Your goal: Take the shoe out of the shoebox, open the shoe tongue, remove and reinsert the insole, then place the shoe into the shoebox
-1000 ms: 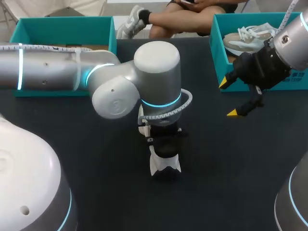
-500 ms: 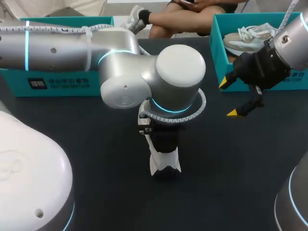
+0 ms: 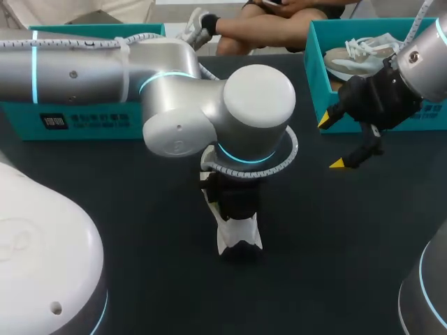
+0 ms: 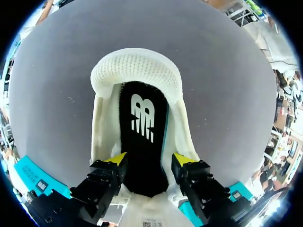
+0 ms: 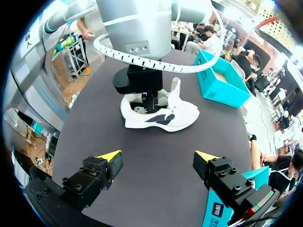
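Status: the shoe (image 3: 241, 236) is out of the box. It stands on its sole in the middle of the worktop (image 3: 140, 202), white with a dark side mark.

The left arm (image 3: 84, 70) comes in from the left with its wrist straight above the shoe. The left gripper (image 4: 150, 160) is down at the shoe opening.

Left wrist view:
- The black insole (image 4: 142, 118) runs from under the white knit heel collar (image 4: 136, 71) toward the gripper.
- The insole's near end runs down into the shoe, under the white tongue (image 4: 142, 210).
- The left fingers (image 4: 118, 159) are at a medium gap, one yellow tip on each long edge of the insole, pinching it across its width.

The right gripper (image 3: 331, 142) hangs above the worktop just in front of the right shoebox (image 3: 314, 84). Its fingers are spread wide with nothing between them. In the right wrist view the shoe is ahead of it, well apart, with the left gripper sitting on top of the shoe.

The right shoebox is teal, at the far right of the worktop, and holds a second shoe (image 3: 353, 61), light-coloured with its laces showing.

The left shoebox (image 3: 84, 122) is teal, at the far left, and partly hidden behind the left arm. I can't see inside it.
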You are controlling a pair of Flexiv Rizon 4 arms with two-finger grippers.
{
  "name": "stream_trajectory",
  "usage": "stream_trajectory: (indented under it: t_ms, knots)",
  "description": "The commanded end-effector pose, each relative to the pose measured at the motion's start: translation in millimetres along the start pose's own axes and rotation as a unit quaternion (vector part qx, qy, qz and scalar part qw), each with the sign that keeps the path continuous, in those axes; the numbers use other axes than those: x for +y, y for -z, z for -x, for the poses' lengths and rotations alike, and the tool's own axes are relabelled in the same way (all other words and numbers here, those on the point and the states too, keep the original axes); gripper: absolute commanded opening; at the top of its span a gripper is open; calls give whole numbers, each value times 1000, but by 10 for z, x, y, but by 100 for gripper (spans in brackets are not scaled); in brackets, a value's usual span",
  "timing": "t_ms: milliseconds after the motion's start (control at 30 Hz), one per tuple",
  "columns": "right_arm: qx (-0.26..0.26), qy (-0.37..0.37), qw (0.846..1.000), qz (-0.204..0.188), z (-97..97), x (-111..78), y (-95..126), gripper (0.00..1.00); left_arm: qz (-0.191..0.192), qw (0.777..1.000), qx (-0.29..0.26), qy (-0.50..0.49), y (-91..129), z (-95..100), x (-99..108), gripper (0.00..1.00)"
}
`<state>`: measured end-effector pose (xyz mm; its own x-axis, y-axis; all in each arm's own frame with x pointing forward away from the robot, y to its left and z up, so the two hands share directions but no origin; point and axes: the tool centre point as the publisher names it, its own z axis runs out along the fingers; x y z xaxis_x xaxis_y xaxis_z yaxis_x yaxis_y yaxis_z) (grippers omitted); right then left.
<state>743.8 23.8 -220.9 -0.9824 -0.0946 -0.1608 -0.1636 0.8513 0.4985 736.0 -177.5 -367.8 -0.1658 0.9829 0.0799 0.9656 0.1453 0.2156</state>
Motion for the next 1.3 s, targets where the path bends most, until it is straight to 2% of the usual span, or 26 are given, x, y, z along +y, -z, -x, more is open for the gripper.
stream_trajectory:
  t_ms: [33, 367, 500, 700, 967, 1267, 1300]
  knots:
    - [-1, 0, 1000, -2, -5, 4, -13, 100, 7, 1000, 0, 0, 75, -65, -9, 100]
    - [-1, 0, 1000, -2, -5, 4, -13, 100, 6, 1000, 9, 0, 70, -99, 33, 100]
    - [-1, 0, 1000, -2, -5, 4, -13, 100, 4, 1000, 9, -6, 149, -96, 82, 100]
    - [-1, 0, 1000, -2, -5, 4, -13, 100, 18, 1000, 7, -4, 293, -115, 285, 100]
    - [-1, 0, 1000, -2, -5, 4, -13, 100, 37, 999, 3, 15, 470, -238, 557, 100]
    - [-1, 0, 1000, -2, -5, 4, -13, 100, 31, 999, -3, 33, 473, -282, 761, 100]
    - [-1, 0, 1000, -2, -5, 4, -13, 100, 31, 999, -3, 33, 469, -276, 771, 82]
